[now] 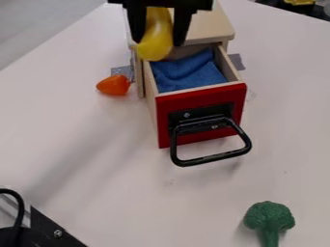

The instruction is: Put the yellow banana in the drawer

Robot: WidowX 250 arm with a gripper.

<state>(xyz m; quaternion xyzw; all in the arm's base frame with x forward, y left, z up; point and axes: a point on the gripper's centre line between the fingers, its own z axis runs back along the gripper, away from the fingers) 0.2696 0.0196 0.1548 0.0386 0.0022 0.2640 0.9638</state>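
Observation:
At the top of the camera view, my black gripper (pixel 158 41) hangs with its fingers on either side of the yellow banana (pixel 155 49), shut on it. The banana's lower end points down over the back left part of the open drawer (pixel 201 112). That drawer has a red front, a black loop handle and pale wooden sides, and a blue cloth lies inside. Its wooden cabinet (pixel 209 24) stands behind, partly hidden by my gripper.
An orange toy (pixel 114 85) lies on the pale table left of the drawer. Green toy broccoli (pixel 268 221) is near the front right edge. A black bracket with a cable (pixel 48 229) occupies the lower left corner. Dark items (pixel 299 6) stand at the top right.

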